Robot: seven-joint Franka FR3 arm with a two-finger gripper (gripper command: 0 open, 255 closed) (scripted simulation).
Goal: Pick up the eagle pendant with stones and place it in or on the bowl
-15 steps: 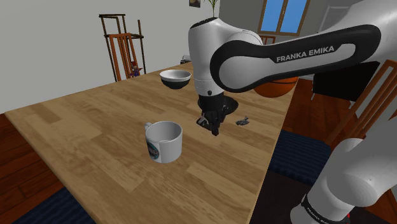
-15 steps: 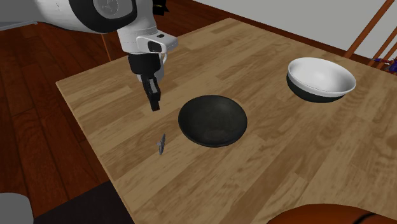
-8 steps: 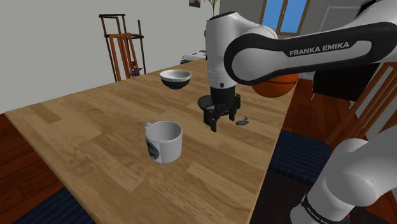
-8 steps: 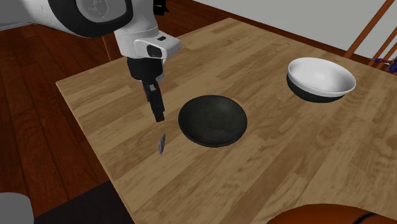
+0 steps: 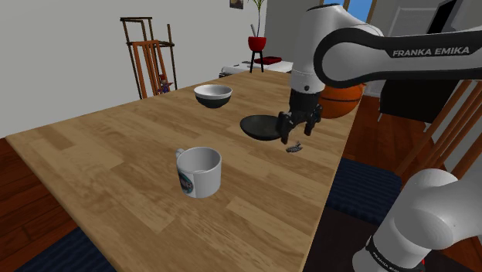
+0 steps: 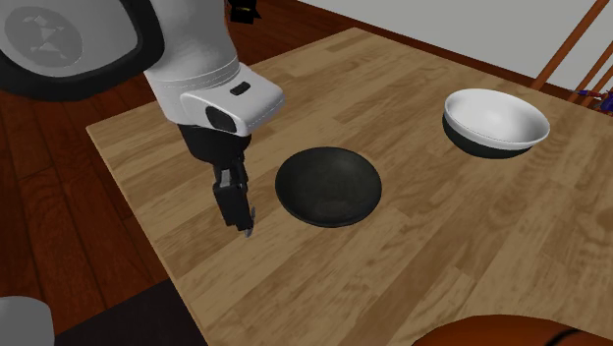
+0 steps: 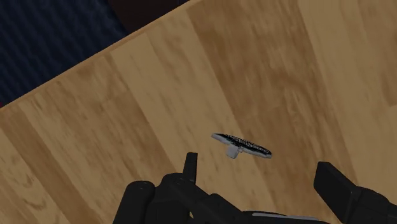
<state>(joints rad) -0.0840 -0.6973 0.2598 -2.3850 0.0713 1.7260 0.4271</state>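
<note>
The eagle pendant [image 5: 294, 148] is a small dark, speckled piece lying flat on the wooden table [image 5: 116, 154], close to the table's edge. My gripper [image 5: 297, 130] hangs just above it, open, with nothing between the fingers. In the wrist view the pendant [image 7: 242, 146] lies between and a little beyond the two black fingers [image 7: 190, 167], which stand wide apart. A black bowl [image 5: 259, 126] sits right beside the gripper, toward the shoulder view's left. A white bowl with a dark outside [image 5: 212, 95] stands farther back. In the second exterior view my gripper [image 6: 241, 221] is left of the black bowl [image 6: 328, 186].
A white mug [image 5: 199, 171] with a printed picture stands mid-table, nearer the camera. An orange ball [image 5: 340, 100] sits behind the arm. Wooden chairs [image 5: 151, 58] stand at the far side. The white bowl [image 6: 494, 121] is at the second exterior view's upper right.
The arm has swung toward the shoulder view's right, from beside the black bowl to over the pendant, and come slightly higher. The fingers stayed open.
</note>
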